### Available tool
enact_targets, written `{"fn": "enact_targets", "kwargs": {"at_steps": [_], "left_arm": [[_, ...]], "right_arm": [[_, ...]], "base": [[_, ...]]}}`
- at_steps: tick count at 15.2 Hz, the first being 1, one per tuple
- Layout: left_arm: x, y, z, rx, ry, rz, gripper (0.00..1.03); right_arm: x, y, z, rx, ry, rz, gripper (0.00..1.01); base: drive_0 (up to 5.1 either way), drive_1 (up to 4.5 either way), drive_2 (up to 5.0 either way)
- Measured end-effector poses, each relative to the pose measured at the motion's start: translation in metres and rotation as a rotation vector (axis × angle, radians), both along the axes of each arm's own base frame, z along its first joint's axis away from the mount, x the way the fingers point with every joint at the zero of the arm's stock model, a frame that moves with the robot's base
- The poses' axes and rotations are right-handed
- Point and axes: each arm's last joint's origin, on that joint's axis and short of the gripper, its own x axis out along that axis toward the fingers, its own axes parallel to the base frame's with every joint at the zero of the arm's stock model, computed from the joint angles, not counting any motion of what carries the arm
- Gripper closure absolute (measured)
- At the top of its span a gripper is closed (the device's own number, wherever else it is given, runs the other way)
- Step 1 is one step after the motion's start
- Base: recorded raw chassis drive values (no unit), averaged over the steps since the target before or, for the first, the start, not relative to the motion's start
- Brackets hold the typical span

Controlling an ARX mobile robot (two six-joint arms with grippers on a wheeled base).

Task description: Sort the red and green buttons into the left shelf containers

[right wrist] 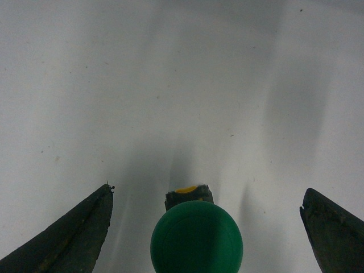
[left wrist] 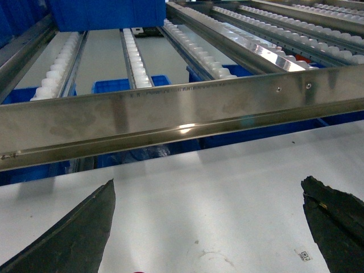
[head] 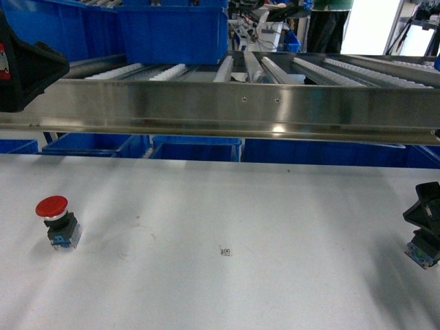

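The red button [head: 55,218] stands on the white table at the left, red cap up on its dark block. The green button [right wrist: 196,239] stands between the fingers of my right gripper [right wrist: 207,190], which is open and not touching it. In the head view that gripper [head: 426,213] hangs at the right edge, over the button's block [head: 421,253]. My left gripper [left wrist: 207,187] is open and empty above the table, facing the shelf rail. Two large blue containers [head: 175,38] [head: 58,31] sit on the roller shelf at the upper left.
A steel rail [head: 227,103] fronts the roller shelf [head: 275,69] across the whole view, above the table's far edge. Smaller blue bins [head: 196,148] sit below it. A small square marker [head: 225,251] lies mid-table. My left arm's dark body [head: 24,65] is at the upper left.
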Motion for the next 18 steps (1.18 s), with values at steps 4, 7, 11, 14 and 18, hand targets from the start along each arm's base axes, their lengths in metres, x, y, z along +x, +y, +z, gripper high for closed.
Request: {"fn": "enact_targets", "kwargs": {"at_steps": [4, 7, 11, 14, 18], "left_arm": [[0.0, 0.0, 0.0, 0.0, 0.001, 0.0, 0.05], [0.0, 0.0, 0.0, 0.0, 0.0, 0.0, 0.05], [0.0, 0.0, 0.0, 0.0, 0.0, 0.0, 0.05], [0.0, 0.0, 0.0, 0.0, 0.0, 0.0, 0.05], [0.0, 0.0, 0.0, 0.0, 0.0, 0.0, 0.05]], "right_arm": [[0.002, -0.001, -0.026, 0.01, 0.05, 0.001, 0.03], [0.004, -0.004, -0.041, 0.012, 0.066, -0.007, 0.03], [0.005, -0.011, -0.051, 0.02, 0.065, -0.016, 0.16], [0.007, -0.011, -0.05, 0.031, 0.04, -0.005, 0.51], [0.004, -0.01, -0.053, 0.033, 0.024, 0.003, 0.72]], "base": [[0.0, 0.0, 0.0], [0.0, 0.0, 0.0], [0.0, 0.0, 0.0], [0.0, 0.0, 0.0], [0.0, 0.0, 0.0]]}}
